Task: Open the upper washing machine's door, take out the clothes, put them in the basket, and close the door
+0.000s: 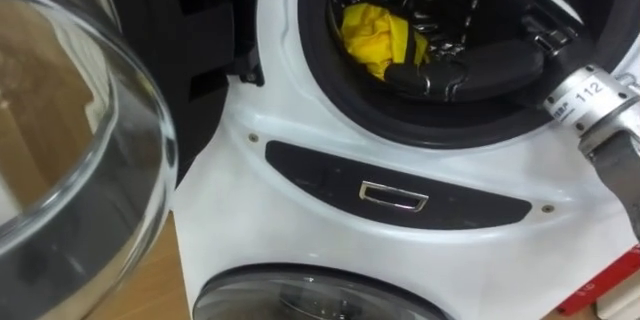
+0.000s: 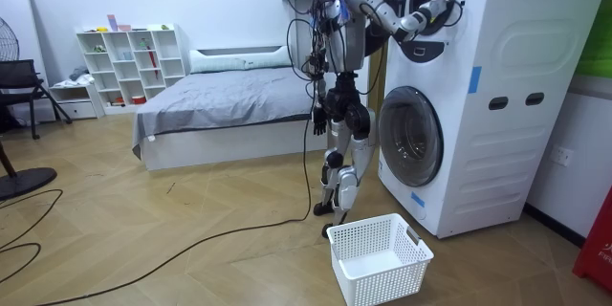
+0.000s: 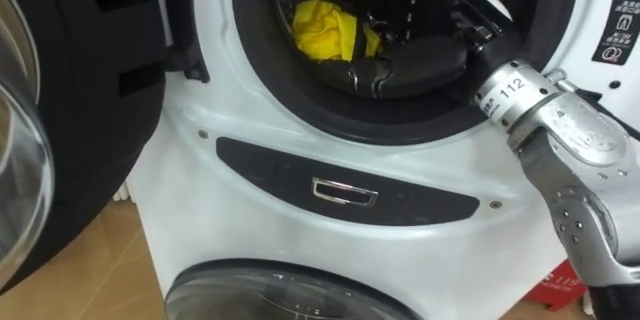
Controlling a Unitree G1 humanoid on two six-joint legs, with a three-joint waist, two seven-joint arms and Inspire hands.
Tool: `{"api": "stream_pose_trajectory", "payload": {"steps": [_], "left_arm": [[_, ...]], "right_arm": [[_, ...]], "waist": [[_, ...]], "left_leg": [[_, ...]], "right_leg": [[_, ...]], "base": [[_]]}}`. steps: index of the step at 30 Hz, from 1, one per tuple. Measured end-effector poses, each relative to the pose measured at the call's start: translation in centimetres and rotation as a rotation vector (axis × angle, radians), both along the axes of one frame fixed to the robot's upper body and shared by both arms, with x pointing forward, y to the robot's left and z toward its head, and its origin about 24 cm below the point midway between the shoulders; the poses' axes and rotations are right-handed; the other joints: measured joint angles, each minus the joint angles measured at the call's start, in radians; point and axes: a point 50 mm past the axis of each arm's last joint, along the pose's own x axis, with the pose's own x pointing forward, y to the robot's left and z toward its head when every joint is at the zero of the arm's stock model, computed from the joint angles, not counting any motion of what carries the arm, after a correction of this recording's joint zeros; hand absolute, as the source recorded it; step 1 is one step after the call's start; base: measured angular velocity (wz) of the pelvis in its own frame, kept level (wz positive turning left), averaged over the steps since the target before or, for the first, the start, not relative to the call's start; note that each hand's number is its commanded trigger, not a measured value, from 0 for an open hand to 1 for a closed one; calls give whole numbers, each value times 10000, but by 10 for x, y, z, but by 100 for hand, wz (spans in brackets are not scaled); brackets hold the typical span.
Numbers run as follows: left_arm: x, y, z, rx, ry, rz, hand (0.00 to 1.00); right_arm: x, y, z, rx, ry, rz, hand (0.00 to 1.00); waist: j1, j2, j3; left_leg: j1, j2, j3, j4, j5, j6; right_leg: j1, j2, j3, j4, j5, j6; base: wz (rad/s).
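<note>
**Bedroom laundry corner: robot's right hand reaches yellow cloth in upper drum**

Wood-floored bedroom, with a grey-covered bed [image 2: 220,100] and a white cube shelf [image 2: 129,62] behind: the humanoid stands upright at a tall white stacked washing machine [image 2: 478,105], with a white slatted plastic basket [image 2: 378,258] on the floor near its feet. Its right arm is raised into the upper drum, past the dark rubber door ring [image 1: 330,90]. The round glass door [image 1: 80,130] is swung open to the robot's left.

Inside the drum, a crumpled bright yellow cloth [image 1: 375,38] lies at the left of the opening. The black right hand [image 1: 470,72] lies across the drum mouth, its long axis running right to left, and its finger end meets the cloth's right edge. The cloth is bunched and has no clear long axis. Whether the fingers are curled round it or only rest against it cannot be told. The left hand [image 2: 316,126] hangs by the hip in the room view, far from the drum and too small to read. The pull therefore looks to be the right hand's job.

On print: a dark curved control panel [image 1: 400,195] carries a small chrome badge with nothing legible. A black sticker with white symbols [image 3: 615,30] sits at the machine's upper right.
</note>
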Motion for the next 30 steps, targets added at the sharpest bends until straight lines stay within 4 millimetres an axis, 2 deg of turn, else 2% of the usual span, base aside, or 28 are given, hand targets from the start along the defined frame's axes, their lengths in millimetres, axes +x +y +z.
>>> {"api": "stream_pose_trajectory", "payload": {"steps": [7,9,12,17,20,21,22,23,30], "left_arm": [[2,0,0,87,-15,-11,0],[5,0,0,76,-70,-12,0],[6,1,0,86,-88,-36,0],[11,0,0,44,-97,-179,0],[13,-2,-1,-177,-75,-316,0],[14,-3,-1,-225,-66,-336,0],[14,-3,-1,-239,-61,-345,0],[14,-3,-1,-276,-52,-360,0],[16,-5,-1,-651,-91,-449,0]], "right_arm": [[1,1,-4,-2071,-242,-536,0],[1,1,-5,-2711,-278,-663,0],[3,1,-9,-3614,-270,-914,0],[6,-2,-14,-4216,-22,-1110,0],[10,-6,-15,-4180,199,-1246,0],[11,-7,-16,-4168,265,-1289,19],[11,-7,-16,-4163,288,-1305,84],[12,-7,-16,-4161,303,-1319,100],[14,-9,-18,-4296,376,-1321,100]], "waist": [[59,2,2],[177,-8,-1],[269,-54,10],[429,-234,40],[515,-235,52],[540,-230,55],[548,-228,56],[562,-223,60],[700,-182,90]], "left_leg": [[91,-29,11,-53,21,35],[96,-32,29,-88,26,42],[94,-64,25,-123,25,44],[99,-85,14,-99,24,44],[113,-82,12,-54,21,48],[114,-81,9,-40,21,49],[114,-82,4,-37,21,50],[112,-82,-3,-34,21,50],[98,-72,-2,5,21,50]], "right_leg": [[21,-24,50,3,-5,9],[26,-16,233,6,-6,10],[24,1,248,6,-10,16],[43,14,230,6,-12,21],[85,10,208,6,-12,21],[92,5,193,6,-12,21],[95,3,190,7,-13,21],[96,1,182,9,-12,22],[96,-6,205,18,-11,23]], "base": [[1],[-7],[-2],[0],[0],[0],[0],[0],[0]]}}
